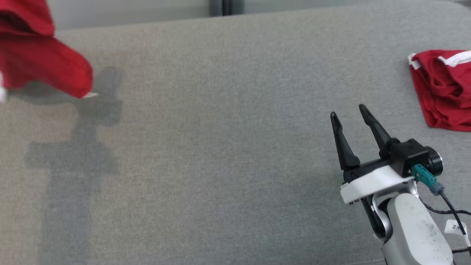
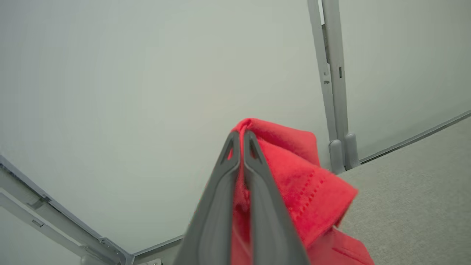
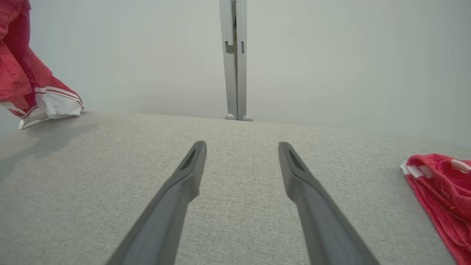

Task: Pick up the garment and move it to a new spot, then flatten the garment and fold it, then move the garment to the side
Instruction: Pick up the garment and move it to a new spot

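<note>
A red garment (image 1: 40,62) with white trim hangs in the air at the upper left of the head view, its lower edge just above the grey fabric surface (image 1: 220,147). My left gripper (image 2: 241,138) is shut on a fold of this garment (image 2: 294,173) and holds it up. From the right wrist view the hanging garment (image 3: 25,81) appears at the far left, white cuff lowest. My right gripper (image 1: 349,114) hovers open over the surface at the lower right, its fingers (image 3: 191,165) spread with nothing between them.
A second red garment (image 1: 443,88) with white trim lies crumpled at the right edge of the surface, just right of my right gripper; it appears again as a red heap (image 3: 441,195). A grey post (image 3: 234,59) stands behind the surface against a pale wall.
</note>
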`<state>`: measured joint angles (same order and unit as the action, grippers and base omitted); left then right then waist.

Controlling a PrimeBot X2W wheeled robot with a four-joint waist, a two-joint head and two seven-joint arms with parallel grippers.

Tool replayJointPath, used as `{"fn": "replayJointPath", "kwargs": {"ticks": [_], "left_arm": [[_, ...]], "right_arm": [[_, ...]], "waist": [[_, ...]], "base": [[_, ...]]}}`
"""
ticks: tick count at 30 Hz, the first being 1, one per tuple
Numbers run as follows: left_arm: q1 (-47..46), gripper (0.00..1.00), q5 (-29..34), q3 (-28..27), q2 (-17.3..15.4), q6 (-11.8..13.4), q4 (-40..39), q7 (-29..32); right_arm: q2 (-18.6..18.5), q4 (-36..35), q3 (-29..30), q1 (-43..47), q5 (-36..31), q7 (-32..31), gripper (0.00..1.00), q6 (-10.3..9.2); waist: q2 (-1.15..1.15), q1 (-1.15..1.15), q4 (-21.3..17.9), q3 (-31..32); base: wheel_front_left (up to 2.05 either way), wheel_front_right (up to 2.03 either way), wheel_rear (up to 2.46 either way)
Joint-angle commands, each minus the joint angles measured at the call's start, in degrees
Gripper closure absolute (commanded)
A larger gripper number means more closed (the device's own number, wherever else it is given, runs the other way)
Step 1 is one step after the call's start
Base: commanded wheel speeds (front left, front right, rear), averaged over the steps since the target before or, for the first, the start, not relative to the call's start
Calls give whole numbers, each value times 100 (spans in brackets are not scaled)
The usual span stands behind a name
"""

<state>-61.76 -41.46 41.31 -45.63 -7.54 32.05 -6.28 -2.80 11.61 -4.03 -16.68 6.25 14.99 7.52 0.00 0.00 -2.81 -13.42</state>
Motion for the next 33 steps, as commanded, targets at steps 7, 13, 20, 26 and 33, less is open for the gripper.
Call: {"fn": "replayJointPath", "kwargs": {"ticks": [7, 13, 20, 26, 33], "left_arm": [[-493, 100, -42, 335, 749, 9, -877, 32], [-657, 100, -505, 319, 1682, 34, -1379, -87], [34, 100, -1189, 153, 2276, 296, -1340, -251], [1184, 100, -1667, 55, 2194, 400, -571, -501], [1888, 100, -1874, -155, 1919, 440, 799, -714]], "right_arm": [[-20, 62, 104, 322, 182, 24, 0, -7], [-19, 57, 191, 402, 227, 25, 0, -7], [-18, -9, 344, 445, 209, 25, 0, -7], [-20, -91, 440, 363, 228, 25, 0, -7], [-18, -200, 468, 138, 178, 26, 0, -7]], "waist": [[0, 0, -474, 904], [0, 0, -559, 1051], [0, 0, -595, 982], [0, 0, -637, 602], [0, 0, -728, -58]], "base": [[0, 0, 0], [0, 0, 0], [0, 0, 0], [0, 0, 0], [0, 0, 0]]}}
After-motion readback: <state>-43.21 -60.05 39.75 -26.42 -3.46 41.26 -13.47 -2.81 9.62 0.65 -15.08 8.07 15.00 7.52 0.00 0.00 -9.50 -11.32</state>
